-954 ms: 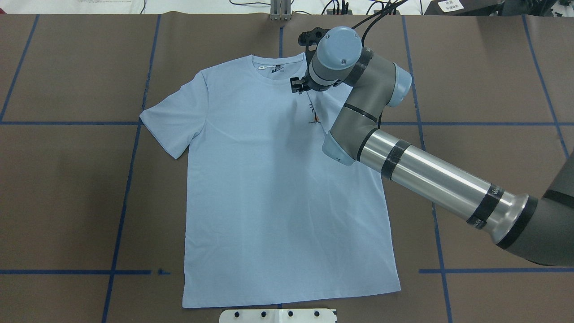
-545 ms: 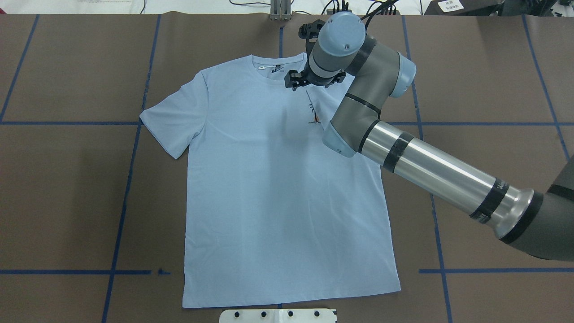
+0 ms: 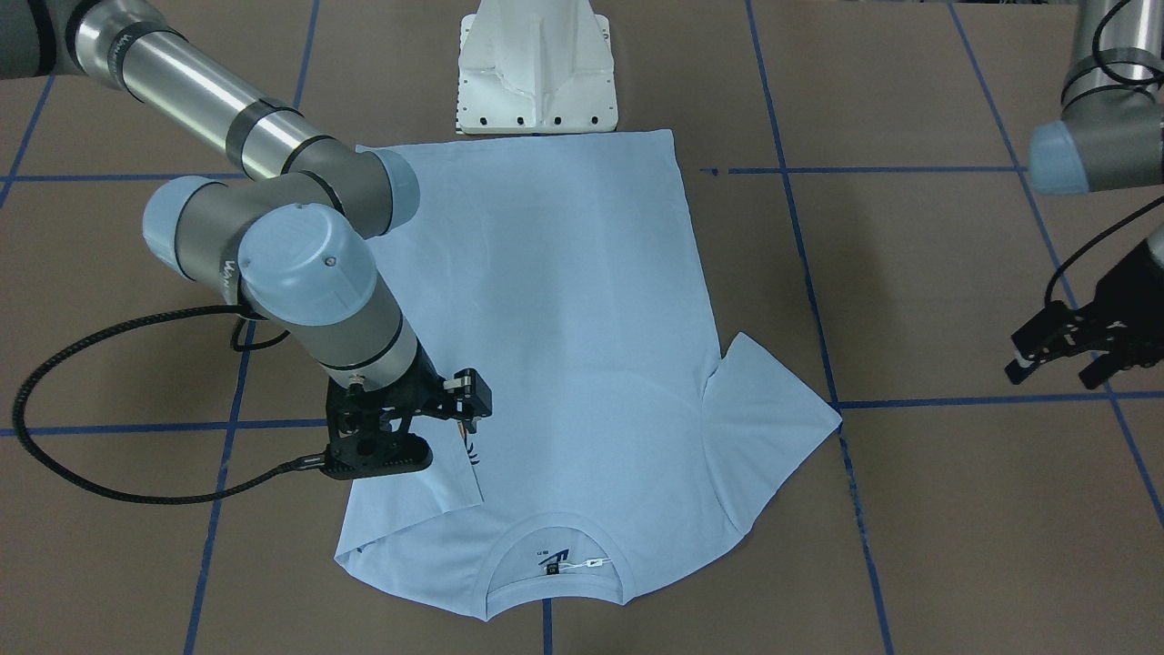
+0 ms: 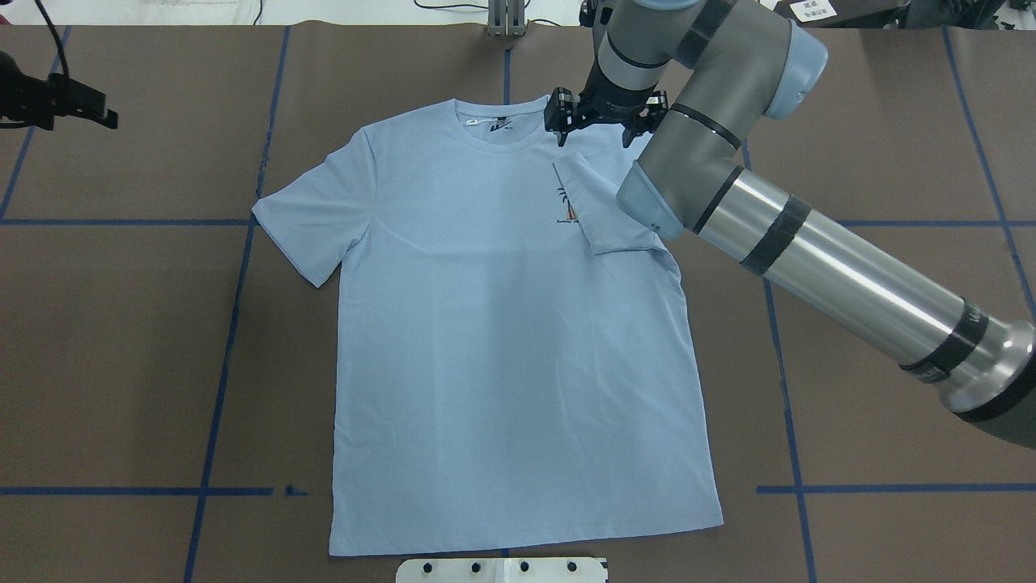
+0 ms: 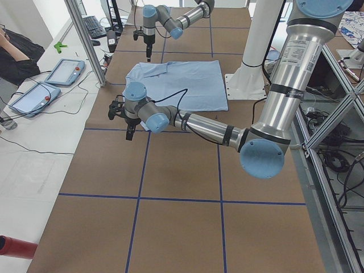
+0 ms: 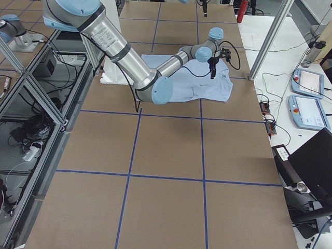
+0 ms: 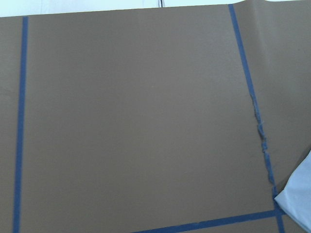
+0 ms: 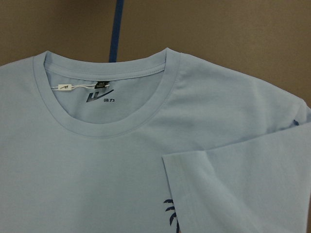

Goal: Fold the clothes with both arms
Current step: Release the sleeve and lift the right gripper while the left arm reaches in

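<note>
Found brown desk [image 4: 121, 364] crossed by blue tape lines, filling the overhead view. Noted right arm [image 4: 842, 275] entering from lower right of that view and reaching diagonally to top centre. Observed T-shirt [image 4: 486, 364] spread front-up at centre of the desk, collar [image 4: 494, 146] toward the top edge, hem toward the bottom edge just above the white pedestal base [image 4: 502, 569]. Noted left arm [image 3: 1100, 146] at the upper right of the front-facing view, well apart from the garment. Recorded right fingers [image 4: 599, 125] raised over the shoulder area just right of the collar, spread apart, gripping nothing. Recorded left fingers [image 3: 1059, 364] raised over bare desk at the right edge of the front-facing view, likewise apart and empty. Found one sleeve [image 4: 603, 214] folded inward onto the chest, right of centre in the overhead view, its edge reaching the chest print [image 4: 566, 206]. Found other sleeve [image 4: 312, 219] lying flat, pointing to the left. Noted small white neck label [image 8: 65, 87] inside the collar.
</note>
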